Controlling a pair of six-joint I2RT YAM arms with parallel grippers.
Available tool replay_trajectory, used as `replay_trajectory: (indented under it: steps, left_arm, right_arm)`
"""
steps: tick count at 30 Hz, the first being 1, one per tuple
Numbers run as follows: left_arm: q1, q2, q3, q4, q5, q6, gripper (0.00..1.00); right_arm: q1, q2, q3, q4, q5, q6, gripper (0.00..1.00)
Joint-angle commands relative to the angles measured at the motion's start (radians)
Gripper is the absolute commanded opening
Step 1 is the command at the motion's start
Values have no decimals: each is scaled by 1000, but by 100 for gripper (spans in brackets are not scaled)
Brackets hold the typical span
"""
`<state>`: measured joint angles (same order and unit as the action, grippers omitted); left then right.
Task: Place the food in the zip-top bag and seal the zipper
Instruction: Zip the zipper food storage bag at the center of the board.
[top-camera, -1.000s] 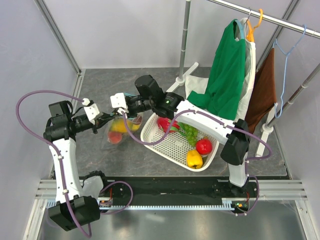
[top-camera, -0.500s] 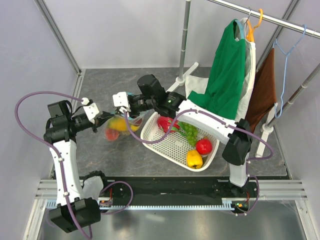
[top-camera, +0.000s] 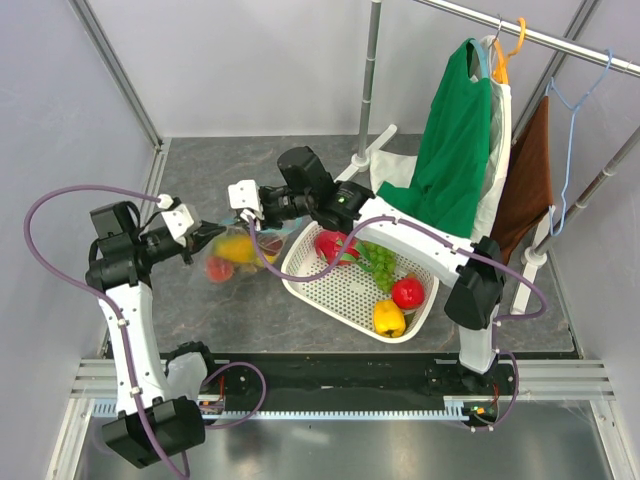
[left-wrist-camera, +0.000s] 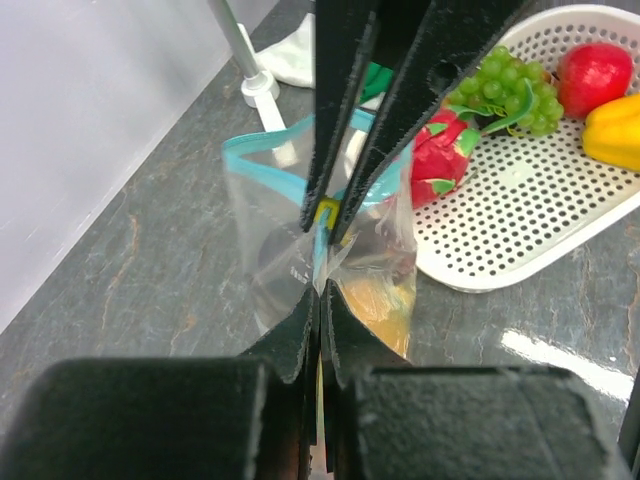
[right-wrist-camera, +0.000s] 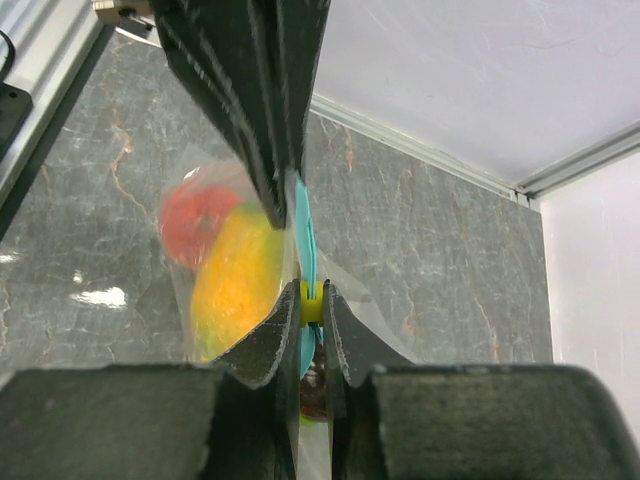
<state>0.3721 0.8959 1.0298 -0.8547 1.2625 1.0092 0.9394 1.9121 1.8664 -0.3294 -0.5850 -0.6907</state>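
Left of the basket, off the tabletop: left gripper pinched shut on zipper; right gripper clamped on yellow slider. Zip-top bag hangs mouth-up, with the zipper running gripper to gripper. It holds mango and red fruit. White basket: grapes, dragon fruit, apple, pepper.

One zip-top bag, one white basket, four toy foods in it.

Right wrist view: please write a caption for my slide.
Right gripper pinching the teal zipper strip of a clear plastic zip-top bag.
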Motion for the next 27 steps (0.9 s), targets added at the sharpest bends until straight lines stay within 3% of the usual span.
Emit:
replay_trajectory:
  steps: [1, 6, 12, 27]
  left_arm:
    - [40, -18, 23, 210, 86, -221, 2]
    - [62, -54, -39, 567, 42, -553, 2]
    - [68, -19, -28, 681, -98, -716, 2]
    - [71, 12, -31, 724, -311, -761, 2]
  right_arm:
    - [-57, -35, -26, -68, 100, -33, 0]
    - [-86, -36, -30, -79, 120, -30, 0]
    - [-122, -47, -38, -103, 123, -24, 0]
    - [-212, -120, -139, -183, 132, -46, 0]
